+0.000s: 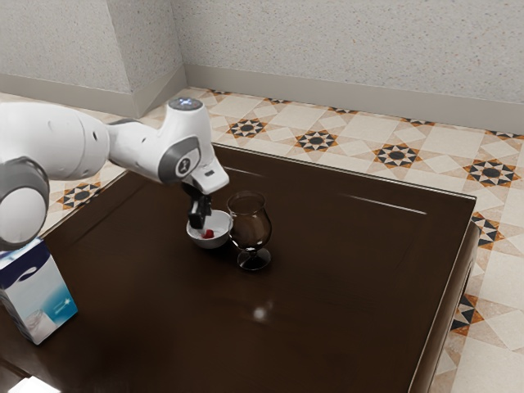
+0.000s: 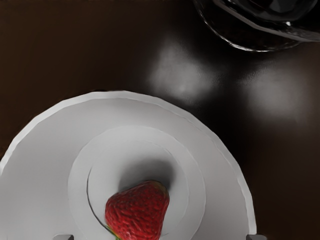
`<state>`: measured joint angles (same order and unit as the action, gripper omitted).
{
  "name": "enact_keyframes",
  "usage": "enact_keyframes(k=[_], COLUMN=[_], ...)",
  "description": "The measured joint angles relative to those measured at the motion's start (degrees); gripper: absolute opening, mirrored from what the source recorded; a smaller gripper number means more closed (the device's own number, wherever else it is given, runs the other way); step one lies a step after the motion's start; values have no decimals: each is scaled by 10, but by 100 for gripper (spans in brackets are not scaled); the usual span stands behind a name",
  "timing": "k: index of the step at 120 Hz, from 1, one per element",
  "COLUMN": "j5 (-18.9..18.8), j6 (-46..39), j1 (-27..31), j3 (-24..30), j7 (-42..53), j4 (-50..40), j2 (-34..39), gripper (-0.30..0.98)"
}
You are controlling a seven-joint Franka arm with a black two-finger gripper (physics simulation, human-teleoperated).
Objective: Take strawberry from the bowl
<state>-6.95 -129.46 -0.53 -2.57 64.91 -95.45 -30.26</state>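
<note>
The black gripper points down at the white bowl, its tips at or just inside the bowl's opening. In the exterior view the red strawberry shows low in the bowl beside them. From the wrist view, the gripper stands open, its two tips far apart at the lower edge. Between them, untouched by either, the strawberry lies on the floor of the bowl, casting a shadow there.
A stemmed glass stands right beside the bowl, toward the exterior view's right; its base shows in the wrist view. A blue and white carton stands on the dark table at the exterior view's left.
</note>
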Motion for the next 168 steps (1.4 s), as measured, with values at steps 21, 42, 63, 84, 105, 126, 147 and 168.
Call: enact_keyframes(k=[21, 42, 63, 84, 105, 126, 147, 168], j5=[4, 9, 10, 24, 54, 68, 68, 69], j6=[-8, -11, -15, -19, -21, -21, -22, -22], j1=[0, 5, 4, 5, 4, 4, 1, 1], j3=[0, -2, -2, -7, -17, -21, -21, -21], j7=[82, 146, 202, 245, 276, 299, 334, 374], j4=[17, 28, 31, 45, 38, 32, 31, 32], j2=[-17, -35, -42, -55, -51, -53, -54, -58], gripper=[39, 38, 37, 34, 25, 23, 22, 23])
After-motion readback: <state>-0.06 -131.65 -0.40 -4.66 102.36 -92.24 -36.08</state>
